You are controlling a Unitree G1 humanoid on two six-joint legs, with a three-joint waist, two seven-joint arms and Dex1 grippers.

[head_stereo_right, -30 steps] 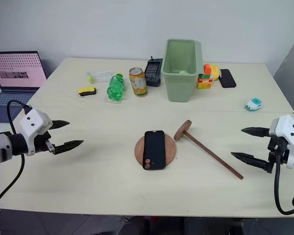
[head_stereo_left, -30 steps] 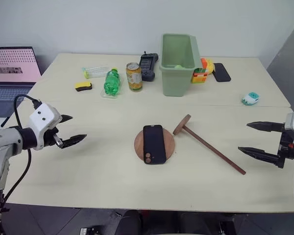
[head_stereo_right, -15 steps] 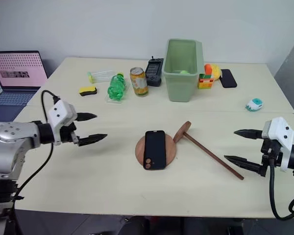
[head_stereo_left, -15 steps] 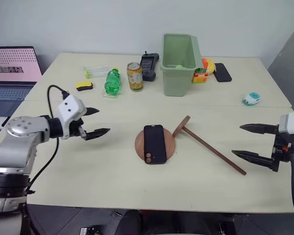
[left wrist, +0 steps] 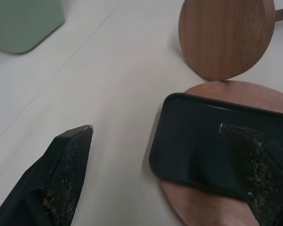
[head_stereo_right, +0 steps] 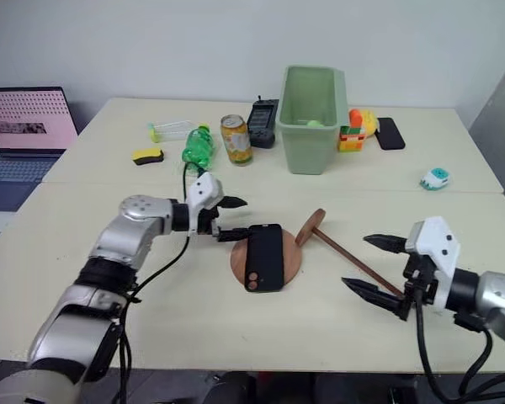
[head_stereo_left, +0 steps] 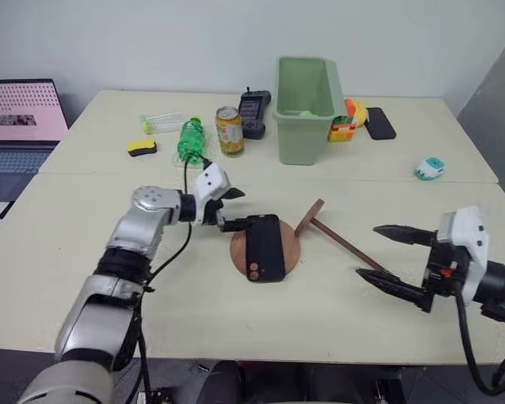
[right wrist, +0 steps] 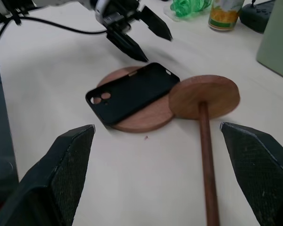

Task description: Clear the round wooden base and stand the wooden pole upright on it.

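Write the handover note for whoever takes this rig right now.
Left gripper: open, at the far end of the black phone case, not gripping it.
Right gripper: open, empty, near the free end of the long dark-brown wooden pole.
The case lies on the round reddish-brown wooden base; the pole lies on the table, its disc end leaning at the base's edge.
Done: nothing.
Left: remove the case, stand the pole on the base.

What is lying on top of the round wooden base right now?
A black phone case lies across the round wooden base, covering its middle; only the disc's rim shows on either side.
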